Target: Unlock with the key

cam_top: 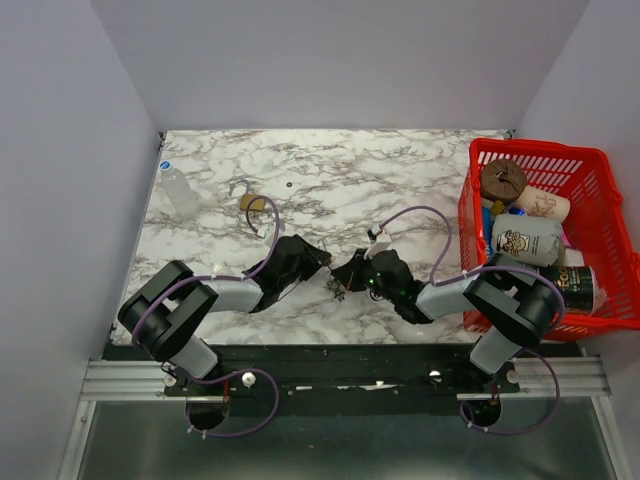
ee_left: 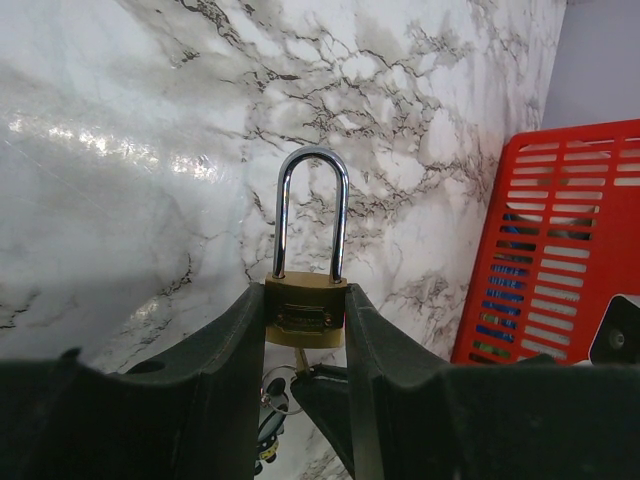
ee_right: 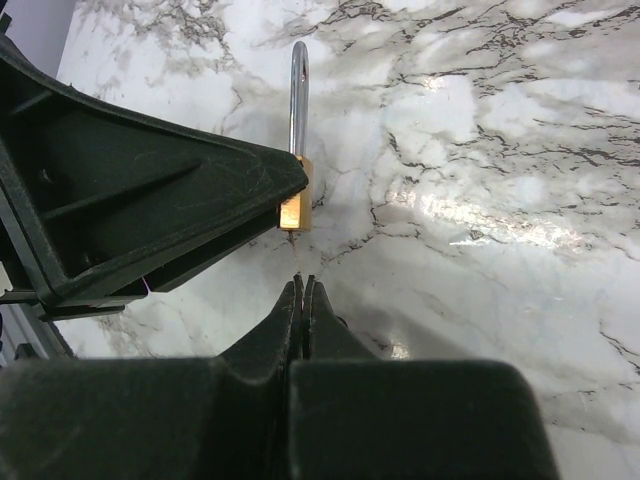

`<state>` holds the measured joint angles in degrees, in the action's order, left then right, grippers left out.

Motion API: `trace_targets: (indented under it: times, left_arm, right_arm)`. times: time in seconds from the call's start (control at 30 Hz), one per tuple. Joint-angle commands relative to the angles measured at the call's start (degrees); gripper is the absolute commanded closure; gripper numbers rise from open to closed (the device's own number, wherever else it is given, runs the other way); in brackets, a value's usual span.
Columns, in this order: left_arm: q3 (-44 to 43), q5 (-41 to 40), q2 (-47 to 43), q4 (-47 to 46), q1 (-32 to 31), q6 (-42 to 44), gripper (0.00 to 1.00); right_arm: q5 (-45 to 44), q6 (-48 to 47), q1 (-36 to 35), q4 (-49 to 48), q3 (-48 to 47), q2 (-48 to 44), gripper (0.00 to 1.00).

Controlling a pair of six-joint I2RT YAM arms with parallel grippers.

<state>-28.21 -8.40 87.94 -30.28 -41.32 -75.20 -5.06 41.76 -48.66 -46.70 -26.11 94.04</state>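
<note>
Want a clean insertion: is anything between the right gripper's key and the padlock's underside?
Nothing visible. The key in the shut right gripper reaches the underside of the padlock, clamped by the left gripper.

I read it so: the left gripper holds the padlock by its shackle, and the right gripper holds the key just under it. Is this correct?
Not by the shackle. The left gripper clamps the padlock by its brass body; the shackle stands free above it, as the left wrist view shows. The right gripper does hold the key under it.
</note>
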Motion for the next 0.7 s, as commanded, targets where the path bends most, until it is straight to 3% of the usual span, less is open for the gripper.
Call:
trace_targets:
  times: [0.0,0.67]
  left_arm:
    - [1.31,-0.39,-0.14,0.84,-0.6,-0.56,1.0]
    - [0.96,-0.82,0.04,1.02,-0.95,-0.56,1.0]
  right_arm:
    - [-6.1,-2.03,0.32,-4.02,0.71,-1.58,0.99]
    - [-7.42,-3.61,-0.03,-3.4,-1.31,0.09,0.99]
